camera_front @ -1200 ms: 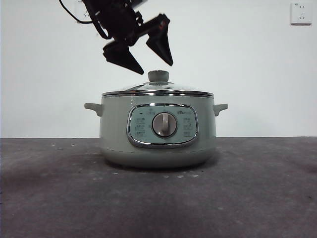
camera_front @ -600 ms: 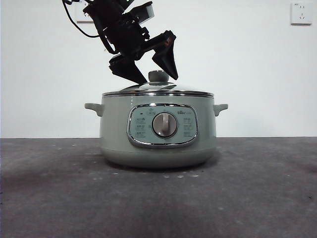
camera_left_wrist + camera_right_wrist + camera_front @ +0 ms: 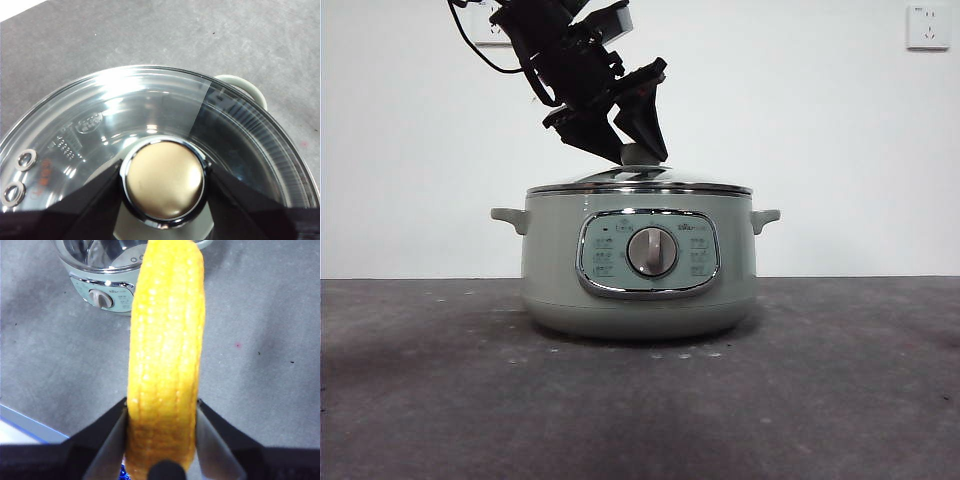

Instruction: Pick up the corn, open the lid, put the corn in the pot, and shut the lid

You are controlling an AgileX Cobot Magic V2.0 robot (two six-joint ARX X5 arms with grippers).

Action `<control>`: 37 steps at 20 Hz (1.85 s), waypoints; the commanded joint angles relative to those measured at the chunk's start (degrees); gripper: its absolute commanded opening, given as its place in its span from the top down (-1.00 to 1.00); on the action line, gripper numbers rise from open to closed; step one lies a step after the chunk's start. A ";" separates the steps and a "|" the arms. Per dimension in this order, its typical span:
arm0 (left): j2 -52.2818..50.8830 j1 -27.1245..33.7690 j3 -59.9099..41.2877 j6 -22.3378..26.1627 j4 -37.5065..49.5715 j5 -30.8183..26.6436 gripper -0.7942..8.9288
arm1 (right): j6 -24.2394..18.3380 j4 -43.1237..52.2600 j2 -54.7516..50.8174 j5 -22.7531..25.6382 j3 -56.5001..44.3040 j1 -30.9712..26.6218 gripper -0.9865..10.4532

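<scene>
The sage-green pot (image 3: 640, 290) stands mid-table with the glass lid (image 3: 640, 184) on it. From the upper left, my left gripper (image 3: 632, 150) reaches down onto the lid's knob (image 3: 638, 156). In the left wrist view its two jaws press against both sides of the knob (image 3: 164, 185), above the glass lid (image 3: 150, 110). My right gripper (image 3: 161, 410) is shut on the yellow corn (image 3: 167, 350), held high over the table. The pot (image 3: 105, 290) lies beyond the cob's tip. The right arm is out of the front view.
The dark grey table (image 3: 840, 380) runs back to a white wall with a socket (image 3: 928, 25) at the upper right. One pot handle (image 3: 245, 87) juts out past the lid. A blue-edged surface (image 3: 30, 422) shows below the right gripper.
My left gripper came down from above the lid onto the knob, and its jaws drew together around it. The pot and lid have not moved.
</scene>
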 commanded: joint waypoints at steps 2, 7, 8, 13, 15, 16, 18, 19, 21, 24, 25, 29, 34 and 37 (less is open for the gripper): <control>0.50 -0.07 -0.15 -0.85 -0.44 0.46 0.85 | 0.26 0.33 -0.02 -0.13 0.04 0.09 0.85; -2.16 0.00 -0.15 -0.85 -0.13 0.44 0.85 | 0.26 0.39 0.07 -0.11 0.04 0.09 0.85; -3.06 0.13 -0.15 -0.85 -0.13 0.44 0.85 | 0.26 0.42 0.11 -0.11 0.04 0.09 0.85; -8.68 0.66 -0.15 -0.85 -0.31 0.44 0.85 | 0.24 1.64 1.18 -0.20 0.04 0.09 0.85; -11.85 0.98 -0.15 -0.83 -1.11 0.44 0.85 | 0.24 2.45 1.70 -0.17 0.04 0.09 0.85; -13.81 0.98 -0.15 -0.81 -1.77 0.42 0.85 | 0.24 2.91 2.08 -0.17 0.04 0.09 0.85; -17.27 1.05 -0.15 -0.63 -3.39 0.44 0.85 | 0.24 4.59 2.97 -0.20 0.04 0.09 0.85; -19.15 1.14 -0.15 -0.20 -4.83 0.42 0.85 | 0.24 6.14 3.72 -0.24 0.04 0.09 0.85; -22.97 1.25 -0.15 0.28 -8.74 0.37 0.85 | 0.26 10.12 5.73 -1.86 0.04 0.09 0.85; -27.89 1.51 -0.17 1.97 -14.43 0.42 0.85 | 0.44 19.17 11.63 -6.69 0.07 0.09 0.85; -29.29 1.51 -0.20 2.23 -15.78 0.39 0.85 | 0.50 21.86 14.27 -7.78 0.33 0.11 0.85; -33.51 1.51 -0.44 2.23 -20.79 0.42 0.85 | 1.53 24.37 28.04 -8.61 7.30 1.70 0.85; -38.53 1.51 -4.39 2.45 -22.97 0.42 0.85 | 1.49 23.71 45.18 -8.66 22.84 5.40 0.85; -43.74 1.51 -11.08 2.32 -22.51 0.20 0.85 | 1.42 22.12 55.87 -8.63 33.59 7.41 0.85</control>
